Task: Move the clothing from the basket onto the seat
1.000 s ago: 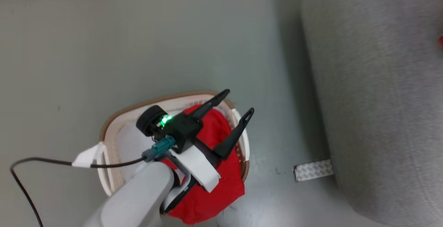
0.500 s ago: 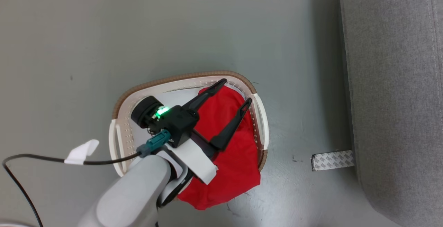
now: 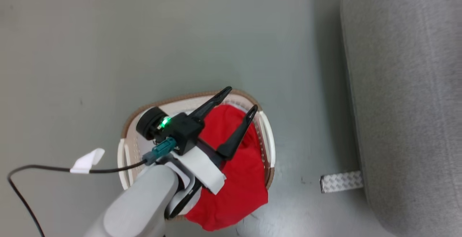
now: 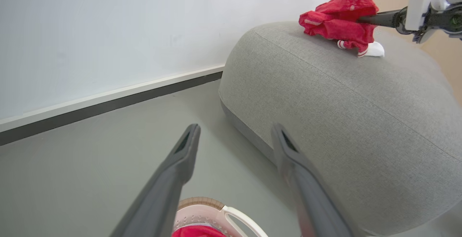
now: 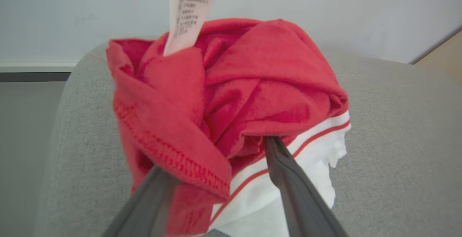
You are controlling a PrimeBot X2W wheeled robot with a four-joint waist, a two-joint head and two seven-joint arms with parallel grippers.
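Observation:
The cream basket [image 3: 180, 98] with its brown rim stands on the floor, its rim also in the left wrist view [image 4: 202, 202]. A plain red garment [image 3: 242, 179] covers its right part and hangs over the near right rim, with a bit of the same garment [image 4: 196, 231] low in the left wrist view. My left gripper [image 3: 241, 99] hovers above it, open and empty [image 4: 235, 128]. The red jersey [image 5: 252, 85] with white stripes lies bunched on the grey seat [image 5: 397, 121]. My right gripper [image 5: 213, 157] is open, its tips buried in that fabric. From the left wrist view, the jersey [image 4: 335, 16] sits atop the seat [image 4: 343, 114] beside the right gripper [image 4: 362, 19].
The seat [image 3: 408, 85] runs down the right side, a floor gap from the basket. A patterned metal strip [image 3: 341, 181] lies at its base. A black cable with a white tag [image 3: 86, 159] trails left of my forearm. A white wall with a dark baseboard [image 4: 108, 99] stands behind.
The whole head picture has shifted, so the camera has moved. My left gripper stays open over the basket and the red garment, in about the same place relative to them.

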